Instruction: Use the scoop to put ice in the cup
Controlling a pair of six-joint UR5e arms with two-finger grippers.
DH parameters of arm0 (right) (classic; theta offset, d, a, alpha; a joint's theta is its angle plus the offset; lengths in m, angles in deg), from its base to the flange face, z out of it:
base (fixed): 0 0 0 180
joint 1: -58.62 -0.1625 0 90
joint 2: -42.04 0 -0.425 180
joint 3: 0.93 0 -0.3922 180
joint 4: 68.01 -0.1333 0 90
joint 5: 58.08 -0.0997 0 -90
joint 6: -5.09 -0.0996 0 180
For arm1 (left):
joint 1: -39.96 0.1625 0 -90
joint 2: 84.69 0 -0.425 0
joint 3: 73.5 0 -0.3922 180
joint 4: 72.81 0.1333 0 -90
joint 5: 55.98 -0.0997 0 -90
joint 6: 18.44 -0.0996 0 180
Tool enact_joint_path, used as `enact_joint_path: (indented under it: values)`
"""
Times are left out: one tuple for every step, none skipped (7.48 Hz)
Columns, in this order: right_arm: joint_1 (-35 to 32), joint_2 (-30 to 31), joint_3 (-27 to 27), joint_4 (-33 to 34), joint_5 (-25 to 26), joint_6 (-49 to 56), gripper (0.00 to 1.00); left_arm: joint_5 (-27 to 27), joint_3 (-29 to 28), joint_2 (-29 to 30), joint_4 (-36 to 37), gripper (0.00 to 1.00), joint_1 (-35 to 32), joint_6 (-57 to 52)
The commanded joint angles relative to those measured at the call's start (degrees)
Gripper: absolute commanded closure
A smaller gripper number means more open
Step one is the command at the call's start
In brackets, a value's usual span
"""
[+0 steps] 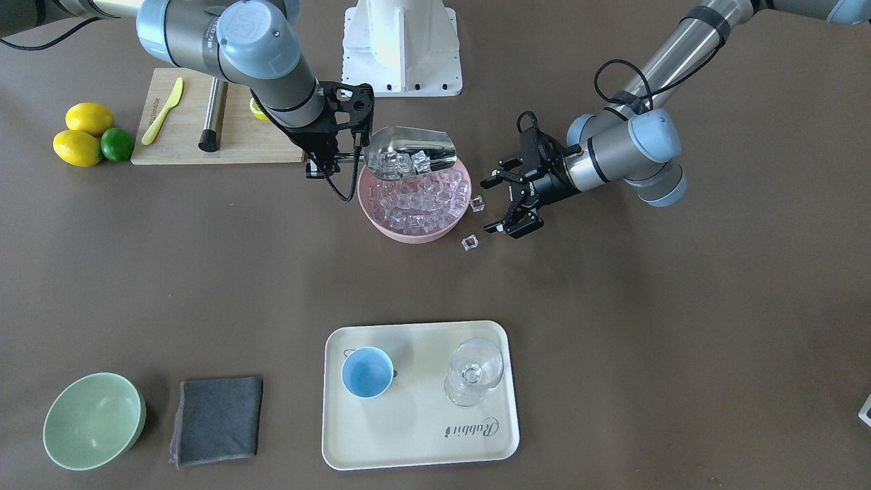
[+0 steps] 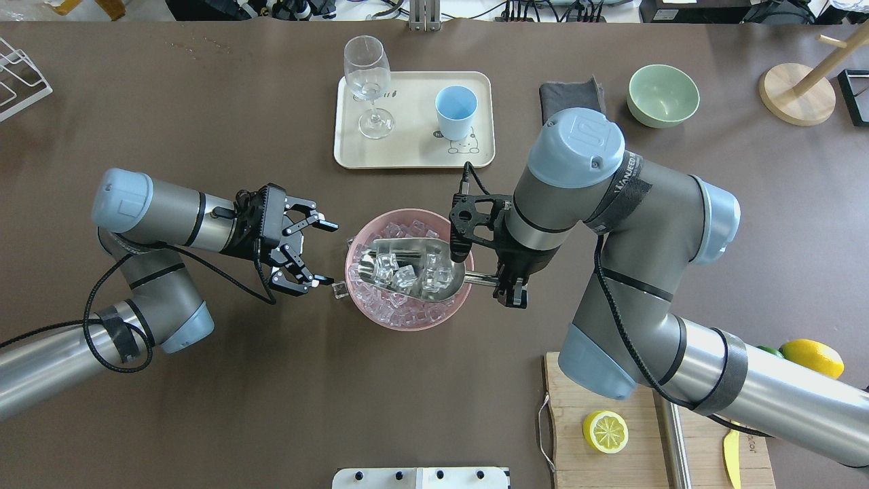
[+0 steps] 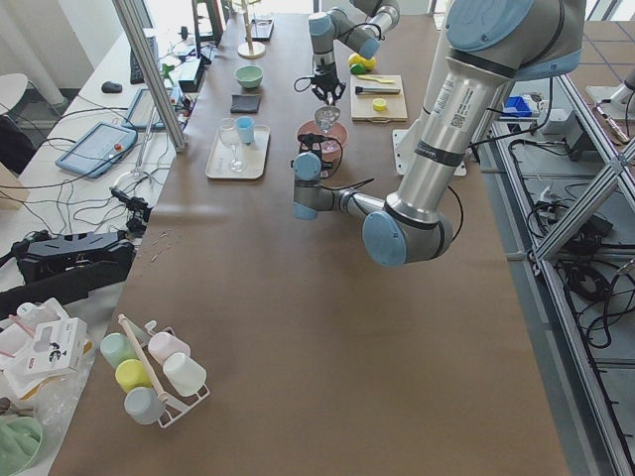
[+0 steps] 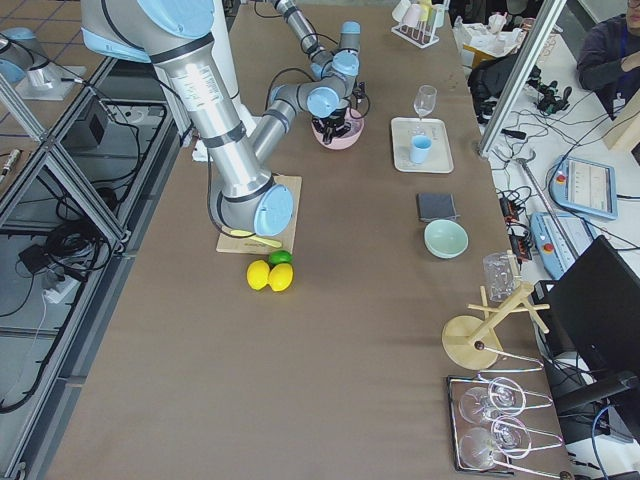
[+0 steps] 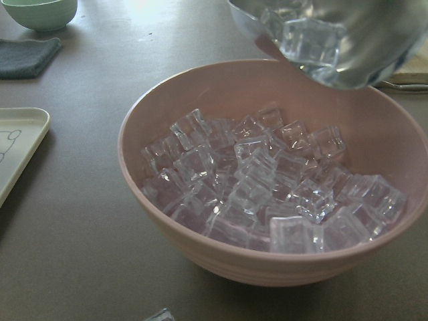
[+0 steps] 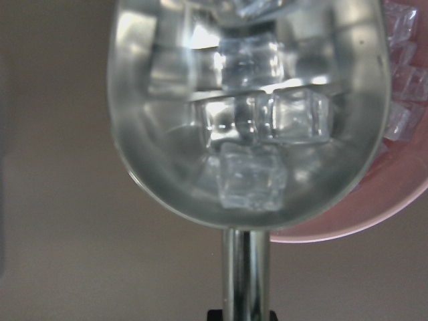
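A: Worried about the carry?

B: Yes. Look at the scoop: raised just over the pink bowl, loaded with a handful of ice cubes, pinched only by its thin handle in the right gripper.

A: And the left gripper?

B: Spread wide, holding nothing, parked just beside the bowl.

A: So, risks?

B: Probably tipping. Letting the handle roll between the fingers, then shedding cubes on the way to the light-blue cup, empty on the cream tray, well apart from here. See 2 stray cubes lying on the table.

A: Anything at the cup itself?

B: Pouring from a wide mouth into a small rim, so possibly missing. Maybe clipping the wine glass standing near it, too.
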Motion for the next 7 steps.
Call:
enact_joint_path:
  values:
    - [-4.49, 0.27, -0.34, 0.48, -6.52, -0.55, 1.00, 0.75, 0.04, 0.03, 0.01, 0.02, 0.06, 0.00]
    - [-5.38, 0.62, -0.43, 2.05, -7.60, -1.95, 1.00, 0.84, -0.05, -0.05, 0.09, 0.02, -0.03, -0.17]
    - [-6.61, 0.53, -0.43, 4.85, -8.39, -4.22, 1.00, 0.75, 0.04, -0.32, 0.27, 0.02, -0.47, -0.26]
    - [-7.93, 0.10, -0.43, 9.49, -10.66, -6.51, 1.00, 0.75, 0.13, -0.58, 0.44, 0.02, -1.43, -0.26]
    - [-9.33, 0.09, -0.43, 10.93, -12.34, -10.45, 1.00, 0.84, 1.35, -1.54, 2.01, 0.02, -2.83, -0.35]
    - [-10.04, -0.43, -0.43, 14.16, -13.49, -14.14, 1.00, 0.84, 6.58, -4.59, 7.42, 0.02, -3.97, -0.44]
    - [-10.74, -3.22, -1.13, 19.24, -14.11, -16.44, 1.00, 1.54, 11.59, -7.67, 13.13, 0.02, -5.64, -1.40]
